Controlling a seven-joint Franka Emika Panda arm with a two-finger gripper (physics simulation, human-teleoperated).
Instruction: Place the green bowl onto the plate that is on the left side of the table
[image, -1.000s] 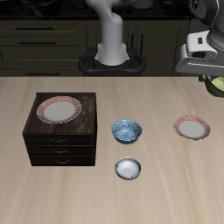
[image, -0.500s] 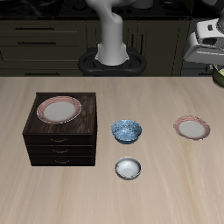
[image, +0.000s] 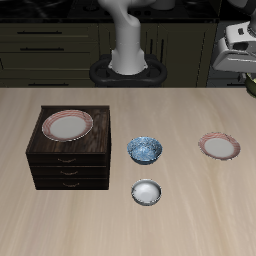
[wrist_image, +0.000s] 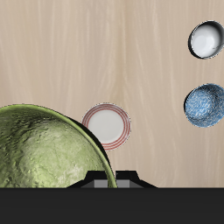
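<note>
Green bowl (wrist_image: 39, 149): It hung close under the wrist camera, high above the table, its mottled olive inside filling much of that view. In the exterior view only a dark sliver of it showed at the frame's edge, below the gripper.
Likely handling: Judged a stiff glazed piece, light enough for one arm, smooth and probably slippery on the glaze, and likely to chip if dropped from that height.
Where to hold: The rim looked like the only sensible place, one finger inside and one outside the wall. The round body offered nothing for two fingers to span.
Gripper (image: 238, 52): It was raised at the edge of the exterior view. Its finger tips were visible at the bottom of the wrist view, close together, with the bowl's wall right beside them. With the bowl hanging off the table right beneath it, it was judged to be carrying the bowl by the rim.
Plate (wrist_image: 106, 125): The white plate with the pinkish-red rim lay bare on the table, showing just past the bowl's edge in the wrist view. It was far below the bowl and not touching it.
Other plate (image: 67, 125): A like plate sat on top of the dark wooden drawer cabinet (image: 68, 162), well apart from the target.
Blue patterned bowl (image: 145, 150): It stood near the table's middle, between cabinet and target plate.
White bowl (image: 146, 192): It stood just nearer the front edge than the blue one.
Table (image: 200, 210): Light wood grain, bare around the target plate.
</note>
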